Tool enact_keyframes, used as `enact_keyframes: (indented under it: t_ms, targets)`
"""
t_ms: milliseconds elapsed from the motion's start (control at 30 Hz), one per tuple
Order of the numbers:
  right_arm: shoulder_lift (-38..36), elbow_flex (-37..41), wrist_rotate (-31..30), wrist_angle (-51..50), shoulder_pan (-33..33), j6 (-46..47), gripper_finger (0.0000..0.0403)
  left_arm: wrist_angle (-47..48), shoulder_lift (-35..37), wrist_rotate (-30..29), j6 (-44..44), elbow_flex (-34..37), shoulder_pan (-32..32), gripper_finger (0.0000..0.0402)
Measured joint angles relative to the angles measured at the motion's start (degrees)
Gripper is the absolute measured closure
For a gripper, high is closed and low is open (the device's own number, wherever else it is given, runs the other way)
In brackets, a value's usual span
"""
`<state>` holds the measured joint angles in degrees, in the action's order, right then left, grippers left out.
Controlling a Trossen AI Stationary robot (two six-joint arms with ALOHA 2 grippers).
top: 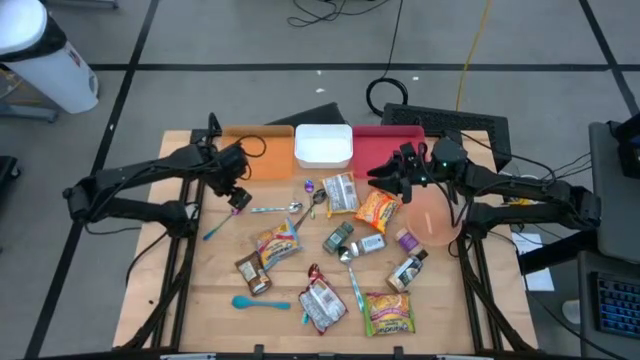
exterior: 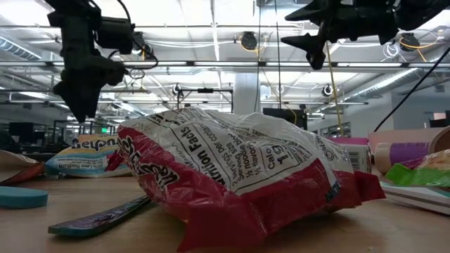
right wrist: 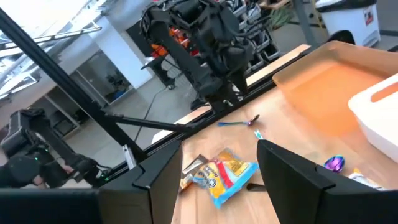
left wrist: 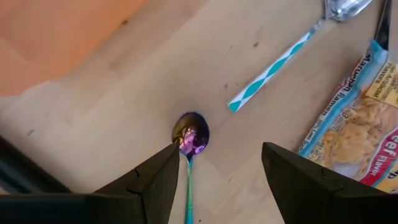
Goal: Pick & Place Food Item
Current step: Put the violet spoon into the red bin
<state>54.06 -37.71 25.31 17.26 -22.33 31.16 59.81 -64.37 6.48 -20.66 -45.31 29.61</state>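
Lying scattered across the counter I see food packets, like the orange snack bag, none held. Behind them the white bin looks empty between orange tray and red tray. My left gripper hangs fingers apart over an iridescent spoon; my right gripper hovers parted too.

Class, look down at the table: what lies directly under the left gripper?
Under the open left gripper lies an iridescent purple spoon on bare wooden table. Its handle's far end runs out of the wrist view, unseen.

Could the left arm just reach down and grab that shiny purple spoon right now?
Probably yes. The left end effector hangs open over the purple spoon, which lies alone on bare table with nothing covering it.
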Motion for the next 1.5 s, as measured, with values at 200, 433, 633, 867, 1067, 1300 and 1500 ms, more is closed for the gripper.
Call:
enact_keyframes:
  t_ms: [200,433,633,867,1067,1300,1500]
  targets:
    - [0.00,0.00,-0.17,-0.47,-0.15,-0.05,0.0202,-0.04,-4.78,-1.82,-6.14,0.01,-0.42,0.0163]
    - [0.02,0.00,-4.56,-1.67,-0.15,-1.11,0.0202,0.00,-9.06,-6.93,-20.02,0.01,-5.74,0.0163]
    - [0.02,0.00,-4.56,-2.62,-0.15,-4.34,0.0202,0.36,-11.82,-9.33,-30.80,0.04,-10.96,0.0163]
    - [0.02,0.00,-9.23,-3.04,-0.15,-6.21,0.0202,0.06,-16.74,-9.91,-36.25,0.03,-15.01,0.0163]
    - [0.02,0.00,-10.29,-4.19,-0.15,-6.91,0.0202,0.00,-19.88,-12.76,-37.21,0.04,-17.50,0.0163]
    - [0.02,0.00,-10.29,-6.97,-0.15,-7.21,0.0202,-0.07,-20.45,-16.83,-39.32,0.03,-18.60,0.0163]
    - [0.02,0.00,-10.39,-7.59,-0.15,-8.31,0.0202,-0.24,-20.45,-18.17,-38.10,0.03,-18.80,0.0163]
